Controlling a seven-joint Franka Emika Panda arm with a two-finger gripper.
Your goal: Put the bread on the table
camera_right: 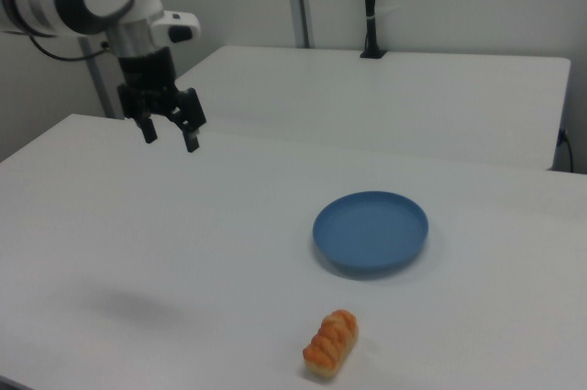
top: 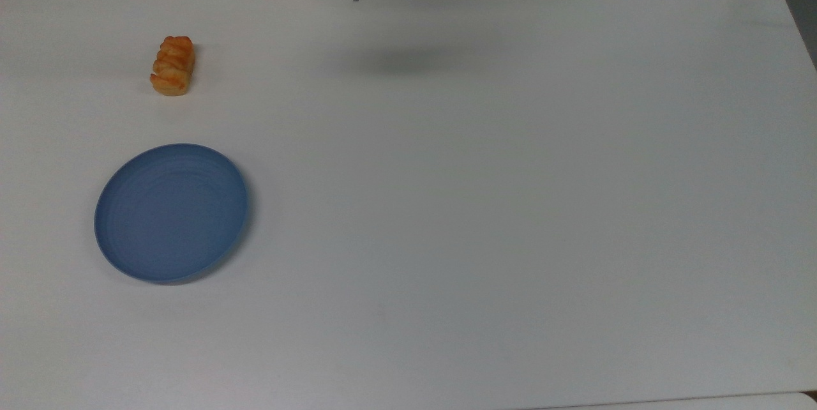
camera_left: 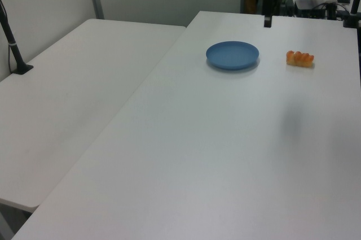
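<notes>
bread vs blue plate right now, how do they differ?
The small oblong golden-orange ridged bread is far smaller than the round flat blue plate. The bread is lumpy and stands taller; the plate is smooth and shallow. Both rest directly on the white table, apart from each other and untouched by the open gripper.

I see the white table (top: 485,205) carrying two things: the bread (top: 172,66) lies at twelve o'clock from the blue plate (top: 171,212), apart from it.
</notes>
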